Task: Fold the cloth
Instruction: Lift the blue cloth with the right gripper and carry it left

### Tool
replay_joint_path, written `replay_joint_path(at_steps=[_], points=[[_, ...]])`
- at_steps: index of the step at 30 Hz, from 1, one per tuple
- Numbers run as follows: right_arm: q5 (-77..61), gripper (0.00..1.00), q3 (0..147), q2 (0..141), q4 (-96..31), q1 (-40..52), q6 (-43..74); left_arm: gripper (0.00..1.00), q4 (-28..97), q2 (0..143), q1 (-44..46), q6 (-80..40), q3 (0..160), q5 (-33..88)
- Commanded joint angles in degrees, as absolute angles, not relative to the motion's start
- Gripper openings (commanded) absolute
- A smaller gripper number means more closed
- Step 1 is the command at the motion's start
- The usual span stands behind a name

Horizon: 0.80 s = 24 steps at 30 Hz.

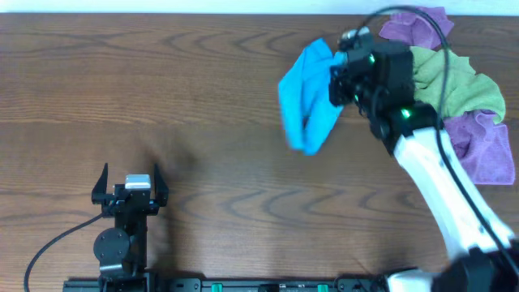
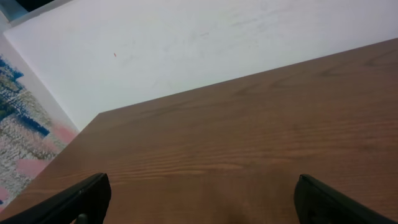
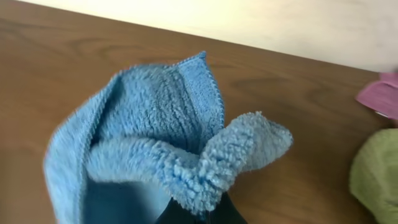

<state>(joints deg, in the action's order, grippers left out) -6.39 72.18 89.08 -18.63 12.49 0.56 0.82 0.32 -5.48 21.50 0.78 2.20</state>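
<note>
Student: Bench (image 1: 162,81), brown wood grain, fills the overhead view. Which step of the task does it show?

Instructor: By my reading, the fetch that comes before any fold. The task's thing is bunched, not spread, so no crease has been made yet.

Student: Next in size is the heap at the far right?

Instructor: Yes, a lime-green cloth (image 1: 458,85) with purple cloths (image 1: 486,150) on either side of it. None belongs to the task. The heap lies just beside the work, so spreading is probably safer toward the bare wood at centre.

Student: Then the cloth (image 1: 306,97)?

Instructor: Sky-blue terry, hanging crumpled just left of the heap, toward the far edge. Whether its lower edge touches the bench cannot be told.

Student: And the hands, smallest?

Instructor: The right hand (image 1: 335,79) is clamped on a gathered tuft of the cloth, seen twisted in its wrist view. The left hand (image 1: 130,177) waits near the front edge, well apart from the work, with its fingers (image 2: 81,199) spread wide on nothing. The next move calls for laying the cloth flat. It likely also needs a second grip on a free corner, and the crumple hides those corners for now.
</note>
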Motion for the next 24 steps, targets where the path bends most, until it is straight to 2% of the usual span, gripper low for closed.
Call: replay_joint_path(at_steps=[1, 9, 11, 12, 13, 14, 15, 17, 24], points=[[1.3, 0.01, 79.7, 93.5, -18.2, 11.4, -0.4, 0.95, 4.3, 0.3, -5.7, 22.3, 0.3, 1.9], [2.2, 0.01, 91.9, 98.9, -24.1, 12.7, -0.9, 0.95, 4.3, 0.3, -5.7, 22.3, 0.3, 1.9], [-2.5, 0.01, 92.4, 98.7, -29.5, 15.0, -0.7, 0.95, 4.3, 0.3, -5.7, 22.3, 0.3, 1.9], [-6.1, 0.04, 92.4, 98.5, -32.5, 16.5, -0.7, 0.95, 4.3, 0.3, -5.7, 22.3, 0.3, 1.9], [-8.8, 0.37, 92.4, 98.5, -36.5, 18.7, -1.5, 0.95, 4.3, 0.3, -5.7, 22.3, 0.3, 1.9], [-8.3, 0.63, 92.4, 98.5, -39.0, 20.3, -3.2, 0.95, 4.3, 0.3, -5.7, 22.3, 0.3, 1.9], [-6.1, 0.78, 92.3, 98.7, -40.8, 21.9, -5.1, 0.95, 4.3, 0.3, -5.7, 22.3, 0.3, 1.9], [0.6, 0.99, 92.1, 99.0, -41.9, 24.4, -6.1, 0.95, 4.3, 0.3, -5.7, 22.3, 0.3, 1.9], [3.4, 0.99, 92.1, 102.6, -42.9, 23.4, -6.4, 0.95, 4.3, 0.3, -5.7, 22.3, 0.3, 1.9]])
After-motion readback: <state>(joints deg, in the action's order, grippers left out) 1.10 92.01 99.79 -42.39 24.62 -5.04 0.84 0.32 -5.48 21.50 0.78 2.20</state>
